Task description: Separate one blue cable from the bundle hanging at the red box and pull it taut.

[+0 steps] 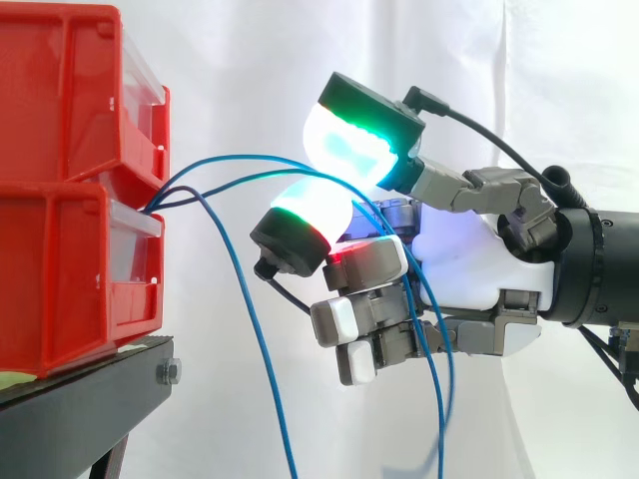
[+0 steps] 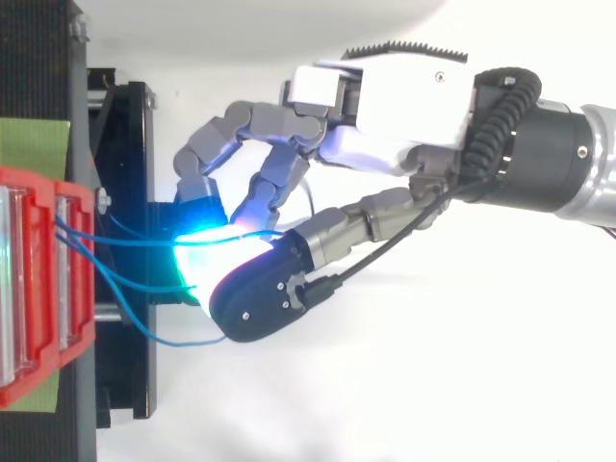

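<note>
The hand [image 1: 469,259] reaches in from the right toward two stacked red bins [image 1: 60,120] on a black stand [image 1: 90,399]. A bundle [image 1: 262,359] of thin blue cables comes out of the gap between the bins.

One cable [image 1: 230,157] leaves the bins and runs rightward to the hand. From the side it rises in a shallow arch; from above it lies almost straight and level [image 2: 135,241], with its long axis going from bins to hand.

It passes between two glowing pads, the large green-lit one [image 1: 349,140] above and a smaller one [image 1: 305,215] below. These close together on it in a pinch. A second strand [image 1: 250,178] runs just beneath it into the same gap; whether it is also caught cannot be told.

The other fingers [image 1: 359,299] are curled in below the pinch. The rest of the bundle hangs slack: one strand drops steeply from the bins to the bottom edge, and others fall in loops past the curled fingers.
</note>
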Tool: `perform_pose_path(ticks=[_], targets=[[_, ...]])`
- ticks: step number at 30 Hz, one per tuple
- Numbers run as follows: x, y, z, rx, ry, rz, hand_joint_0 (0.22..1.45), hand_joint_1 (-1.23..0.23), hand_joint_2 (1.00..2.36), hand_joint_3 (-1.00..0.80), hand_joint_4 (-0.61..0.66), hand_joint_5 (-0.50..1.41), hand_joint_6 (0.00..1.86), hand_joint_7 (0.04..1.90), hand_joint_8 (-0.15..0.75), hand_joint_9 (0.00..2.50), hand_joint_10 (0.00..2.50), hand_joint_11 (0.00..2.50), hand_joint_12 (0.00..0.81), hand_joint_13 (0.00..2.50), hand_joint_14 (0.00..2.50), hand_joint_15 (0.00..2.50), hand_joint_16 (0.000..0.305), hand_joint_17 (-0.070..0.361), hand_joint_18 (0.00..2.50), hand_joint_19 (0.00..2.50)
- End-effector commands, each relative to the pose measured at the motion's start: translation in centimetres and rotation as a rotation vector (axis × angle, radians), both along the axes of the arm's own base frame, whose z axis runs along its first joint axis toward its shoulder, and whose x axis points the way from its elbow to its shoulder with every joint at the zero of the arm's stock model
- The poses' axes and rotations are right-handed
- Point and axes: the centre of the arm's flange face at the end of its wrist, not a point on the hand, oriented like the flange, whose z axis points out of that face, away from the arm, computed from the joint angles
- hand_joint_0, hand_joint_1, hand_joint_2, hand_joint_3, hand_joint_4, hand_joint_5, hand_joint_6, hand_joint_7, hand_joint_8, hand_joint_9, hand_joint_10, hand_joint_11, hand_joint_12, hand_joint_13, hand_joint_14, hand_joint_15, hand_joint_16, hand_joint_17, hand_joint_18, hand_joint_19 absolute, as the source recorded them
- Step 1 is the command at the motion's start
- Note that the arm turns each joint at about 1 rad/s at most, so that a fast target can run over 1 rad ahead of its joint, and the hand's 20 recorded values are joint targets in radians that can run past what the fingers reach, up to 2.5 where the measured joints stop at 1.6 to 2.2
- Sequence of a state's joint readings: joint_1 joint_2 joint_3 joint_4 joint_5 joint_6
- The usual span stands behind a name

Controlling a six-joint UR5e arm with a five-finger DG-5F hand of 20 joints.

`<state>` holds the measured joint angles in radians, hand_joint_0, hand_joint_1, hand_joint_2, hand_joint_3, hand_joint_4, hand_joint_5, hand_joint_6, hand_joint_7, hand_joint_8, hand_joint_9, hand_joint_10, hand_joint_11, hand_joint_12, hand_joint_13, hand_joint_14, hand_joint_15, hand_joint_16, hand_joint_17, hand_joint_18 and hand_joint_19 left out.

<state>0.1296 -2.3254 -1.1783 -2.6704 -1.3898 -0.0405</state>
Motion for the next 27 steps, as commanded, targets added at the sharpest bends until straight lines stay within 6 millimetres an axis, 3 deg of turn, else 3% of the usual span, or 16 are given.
perform_pose_path(ticks=[1,5,11,14,16,19,21,24,27], targets=[[0.01,0.06,-0.01,-0.004,0.000,0.000,0.70,-0.86,1.00,-0.50,0.07,-0.17,0.95,1.05,0.354,1.11,0.01,1.20,0.362,1.00,0.02,0.69,0.044,0.098,0.88,0.68],[0.02,0.06,0.01,-0.007,-0.001,0.000,0.66,-0.87,1.00,-0.50,0.10,-0.15,0.94,1.07,0.358,1.12,0.01,1.19,0.358,1.00,0.02,0.69,0.043,0.097,0.88,0.70],[0.01,0.06,0.13,-0.007,-0.002,0.000,0.49,-0.88,1.00,-0.50,0.11,-0.14,0.93,1.01,0.383,1.13,0.01,1.16,0.385,1.00,0.02,0.68,0.049,0.110,0.91,0.69],[-0.04,-0.06,-0.06,-0.006,0.005,-0.001,0.48,-0.88,1.00,-0.50,0.14,-0.15,0.91,0.98,0.387,1.13,0.01,1.15,0.388,1.00,0.02,0.68,0.049,0.111,0.91,0.67],[0.00,-0.06,-0.01,-0.007,0.001,-0.002,0.49,-0.82,1.00,-0.50,0.15,-0.15,0.89,0.95,0.380,1.12,0.01,1.13,0.386,0.99,0.02,0.67,0.049,0.111,0.89,0.68],[0.01,-0.06,0.01,-0.007,-0.001,-0.002,0.52,-0.54,1.00,-0.50,0.14,-0.15,0.87,0.96,0.386,1.15,0.01,1.11,0.385,0.99,0.02,0.67,0.049,0.110,0.89,0.70],[0.07,-0.05,0.08,-0.008,-0.007,-0.002,0.56,-0.43,1.00,-0.50,0.13,-0.14,0.87,0.98,0.373,1.16,0.01,1.09,0.369,0.99,0.02,0.67,0.046,0.104,0.88,0.72],[0.07,0.07,0.08,-0.008,-0.007,0.000,0.60,-0.35,1.00,-0.50,0.10,-0.14,0.86,0.99,0.369,1.18,0.02,1.08,0.367,1.00,0.02,0.68,0.045,0.102,0.87,0.75],[0.01,-0.06,0.01,-0.008,-0.001,-0.002,0.62,-0.42,1.00,-0.47,0.11,-0.14,0.86,1.01,0.373,1.19,0.02,1.08,0.377,1.01,0.02,0.68,0.046,0.104,0.87,0.74]])
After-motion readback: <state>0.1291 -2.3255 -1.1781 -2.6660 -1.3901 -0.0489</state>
